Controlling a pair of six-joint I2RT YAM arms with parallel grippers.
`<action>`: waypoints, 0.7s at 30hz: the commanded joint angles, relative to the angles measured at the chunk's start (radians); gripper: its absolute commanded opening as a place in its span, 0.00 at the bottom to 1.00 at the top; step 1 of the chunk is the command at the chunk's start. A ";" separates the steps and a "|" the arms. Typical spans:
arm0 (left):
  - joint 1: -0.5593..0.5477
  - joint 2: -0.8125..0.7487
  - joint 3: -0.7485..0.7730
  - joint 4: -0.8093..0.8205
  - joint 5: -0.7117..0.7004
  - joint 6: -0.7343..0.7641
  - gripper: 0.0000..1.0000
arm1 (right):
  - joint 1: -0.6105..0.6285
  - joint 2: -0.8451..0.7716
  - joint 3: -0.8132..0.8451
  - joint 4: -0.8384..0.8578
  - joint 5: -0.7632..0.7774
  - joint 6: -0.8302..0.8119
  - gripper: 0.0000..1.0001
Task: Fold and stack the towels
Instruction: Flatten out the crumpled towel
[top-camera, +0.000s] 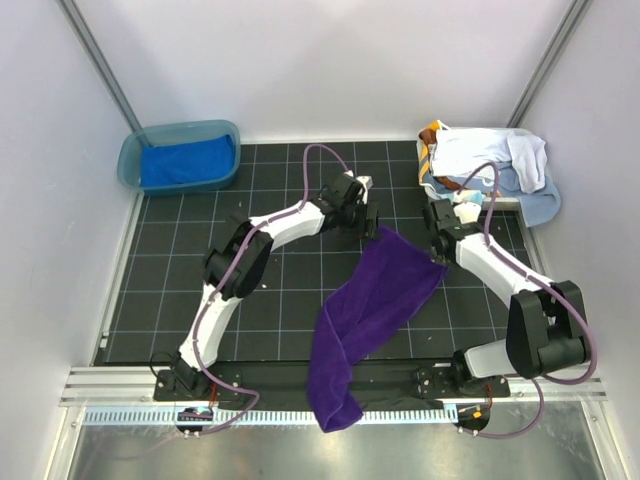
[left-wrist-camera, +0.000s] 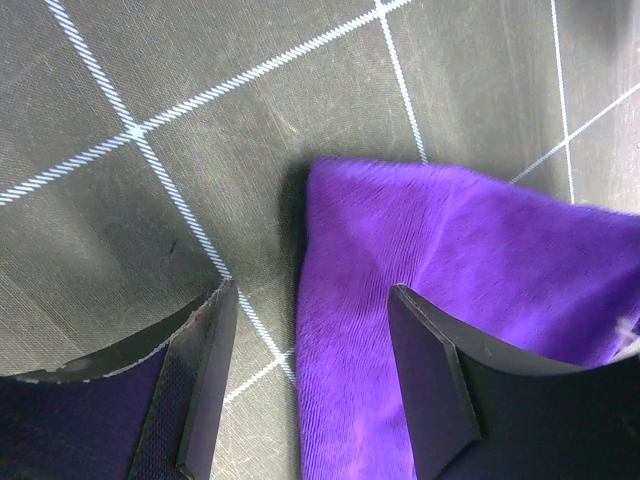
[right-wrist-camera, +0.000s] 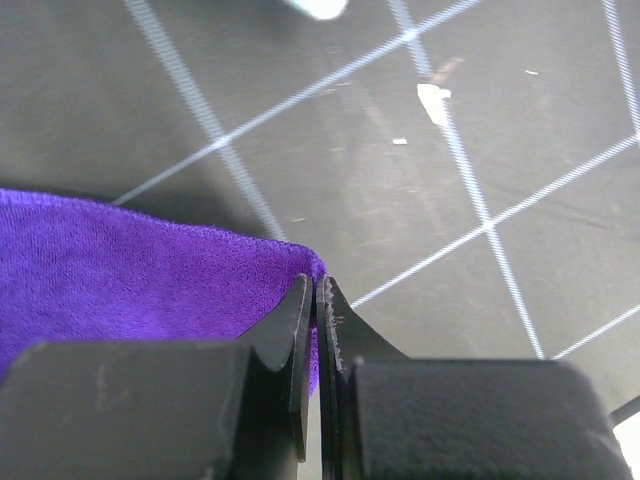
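A deep purple towel (top-camera: 370, 305) lies twisted from mid-table down over the near edge. My left gripper (top-camera: 368, 218) is open, its jaws straddling the towel's far left corner (left-wrist-camera: 350, 300) just above the mat. My right gripper (top-camera: 440, 250) is shut on the towel's far right corner (right-wrist-camera: 312, 272), the cloth pinched between its fingertips. A royal blue towel (top-camera: 185, 162) lies folded in the teal tub (top-camera: 130, 160) at the back left. White, light blue and orange-brown towels (top-camera: 490, 160) are heaped at the back right.
The black gridded mat (top-camera: 270, 300) covers the table. Grey walls close in the left, back and right. A metal rail (top-camera: 250, 380) runs along the near edge by the arm bases.
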 joint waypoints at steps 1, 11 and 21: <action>-0.007 0.008 0.028 -0.020 -0.019 0.025 0.65 | -0.077 -0.067 -0.031 0.017 -0.012 -0.034 0.04; -0.022 0.060 0.092 -0.053 -0.038 0.045 0.65 | -0.143 -0.078 -0.069 0.039 -0.030 -0.041 0.03; -0.067 0.093 0.117 -0.136 -0.102 0.105 0.60 | -0.165 -0.088 -0.088 0.063 -0.059 -0.033 0.03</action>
